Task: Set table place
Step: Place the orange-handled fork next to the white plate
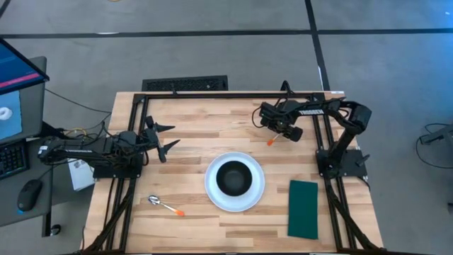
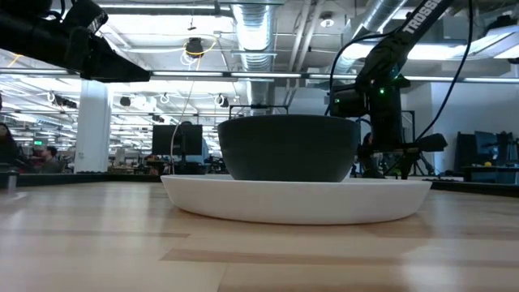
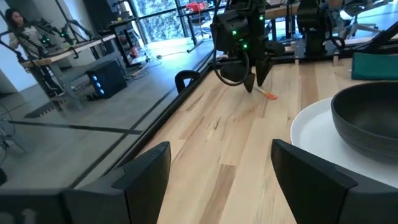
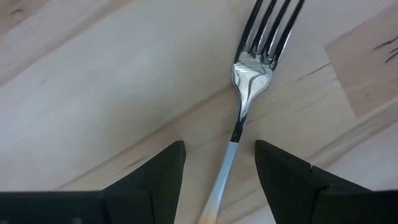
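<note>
A small black bowl [image 1: 234, 177] stands in the large white plate [image 1: 212, 195] at the table's middle. The spoon [image 1: 165, 205] with its orange handle end lies near the front left. The dark green napkin [image 1: 303, 208] lies flat at the front right. The fork [image 4: 249, 81] lies on the wood at the far right, and its orange end [image 1: 272, 141] shows below my right gripper. My right gripper [image 4: 221, 168] is open above it, pointing down, one finger on each side of the fork's handle. My left gripper [image 1: 164, 138] is open and empty at the left.
A black frame rail [image 1: 233, 94] runs along the table's far edge and down both sides. The right arm's base [image 1: 341, 163] stands at the right edge, just beyond the napkin's far end. Bare wood [image 1: 212, 134] lies between the two grippers.
</note>
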Controlling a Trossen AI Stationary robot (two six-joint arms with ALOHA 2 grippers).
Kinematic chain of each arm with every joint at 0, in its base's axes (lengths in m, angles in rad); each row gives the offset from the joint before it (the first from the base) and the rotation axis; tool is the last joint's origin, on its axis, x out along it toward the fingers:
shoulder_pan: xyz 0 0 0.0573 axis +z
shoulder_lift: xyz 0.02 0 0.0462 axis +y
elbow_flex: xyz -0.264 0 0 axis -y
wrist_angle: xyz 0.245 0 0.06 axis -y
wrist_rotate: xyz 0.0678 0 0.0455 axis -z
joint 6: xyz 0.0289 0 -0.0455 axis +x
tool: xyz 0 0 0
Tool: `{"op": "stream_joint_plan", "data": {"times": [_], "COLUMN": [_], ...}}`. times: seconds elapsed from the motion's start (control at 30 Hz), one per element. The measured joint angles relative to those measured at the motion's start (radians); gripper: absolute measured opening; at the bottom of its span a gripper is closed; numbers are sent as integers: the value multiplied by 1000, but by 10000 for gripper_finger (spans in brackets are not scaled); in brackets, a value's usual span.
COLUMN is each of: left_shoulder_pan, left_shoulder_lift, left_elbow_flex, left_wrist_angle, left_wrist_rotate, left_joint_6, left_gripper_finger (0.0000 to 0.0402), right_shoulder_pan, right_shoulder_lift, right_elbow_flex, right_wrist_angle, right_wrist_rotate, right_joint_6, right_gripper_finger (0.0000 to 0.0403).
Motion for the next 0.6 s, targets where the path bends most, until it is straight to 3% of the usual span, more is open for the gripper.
{"op": "stream_joint_plan", "data": {"times": [0.6], "left_shoulder_pan": [0], "left_shoulder_lift": [0], "left_elbow_flex": [0], "left_wrist_angle": [-83], "left_wrist_rotate": [30], "left_joint_6": [-105], "left_gripper_finger": [267], "right_shoulder_pan": [-5], "right_shoulder_lift": [1], "right_elbow_flex": [-9], "right_wrist_angle": [-18], "right_wrist_rotate": [88], "right_joint_6": [72], "right_gripper_finger": [224]}}
